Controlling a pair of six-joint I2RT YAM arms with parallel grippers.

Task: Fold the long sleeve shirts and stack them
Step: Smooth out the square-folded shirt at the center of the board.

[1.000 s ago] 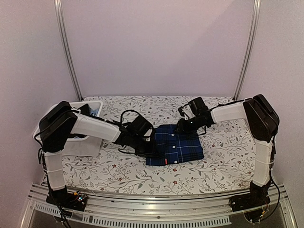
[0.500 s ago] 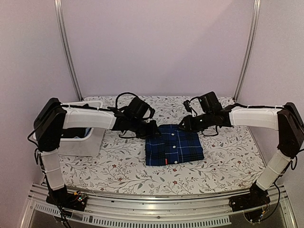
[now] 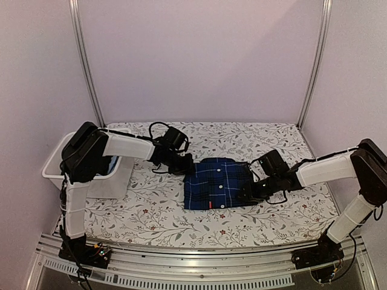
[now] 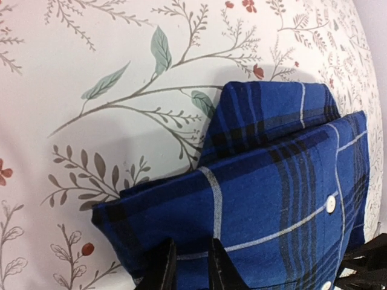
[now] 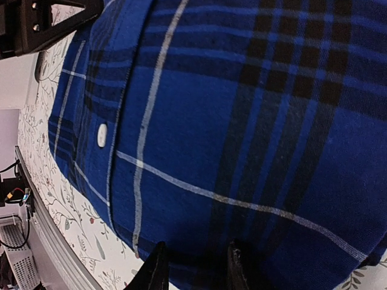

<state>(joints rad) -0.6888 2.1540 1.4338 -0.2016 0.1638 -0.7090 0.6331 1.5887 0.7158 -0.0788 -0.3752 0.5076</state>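
Folded plaid shirt (image 3: 221,184) lies flat mid-tabletop (image 3: 151,211), buttons up. At its far-left corner sits the left gripper (image 3: 186,164), tips a narrow gap apart over the cloth edge — pinching or not, cannot tell (wrist view shows the tips only at its bottom edge). At the shirt's near-right edge is the right gripper (image 3: 245,196), fingers slightly apart on top of the cloth — grip likewise unclear.
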